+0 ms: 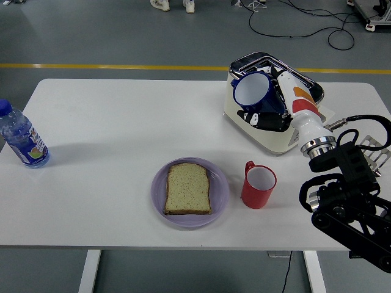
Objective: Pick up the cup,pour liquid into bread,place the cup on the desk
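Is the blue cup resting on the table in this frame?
No. The right hand holds the blue cup up in front of the toaster, its mouth turned sideways, clear of the table.

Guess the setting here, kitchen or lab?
Likely a lab or workshop staged as breakfast: grey floor with a yellow line, loose cables, and a toaster on a plain white table.
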